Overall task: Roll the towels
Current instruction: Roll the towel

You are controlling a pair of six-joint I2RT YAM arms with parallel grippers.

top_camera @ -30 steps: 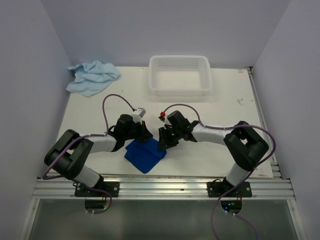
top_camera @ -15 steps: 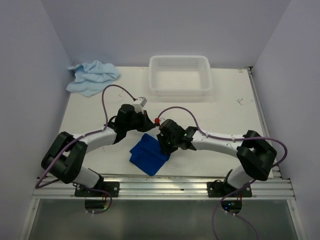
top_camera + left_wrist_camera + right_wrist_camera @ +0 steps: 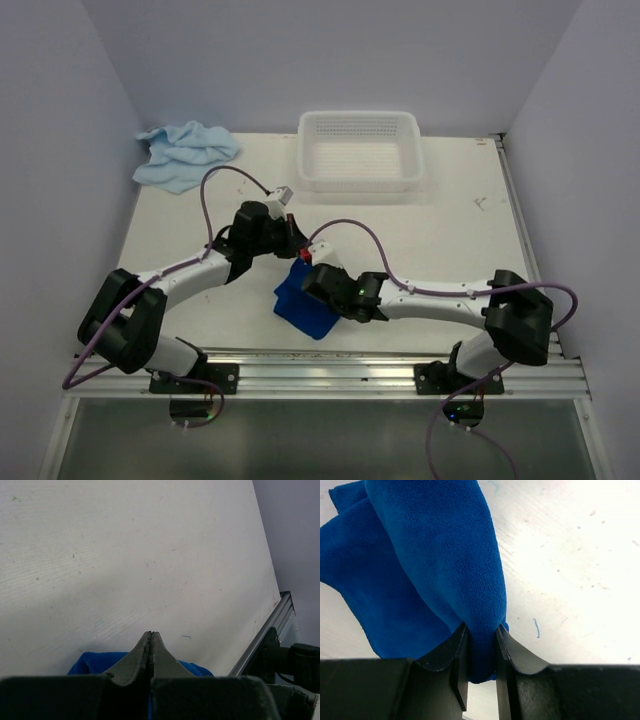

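Observation:
The dark blue towel [image 3: 300,312] lies bunched near the table's front middle. My right gripper [image 3: 310,288] is shut on a thick fold of it; in the right wrist view the towel [image 3: 430,555] hangs forward from between the fingers of that gripper [image 3: 479,627]. My left gripper [image 3: 291,242] is just behind the towel, shut with nothing between its tips [image 3: 151,634]; the towel [image 3: 87,662] shows below and behind its fingers. The pale blue towel [image 3: 185,152] lies crumpled at the far left corner, away from both grippers.
A white perforated basket [image 3: 360,178] stands at the back middle, with nothing in it. A metal rail [image 3: 330,375] runs along the table's near edge. Purple walls close in on the left, back and right.
My left gripper left the towel's edge and moved back, staying shut. My right gripper rose with the towel, which is now bunched and shifted right.

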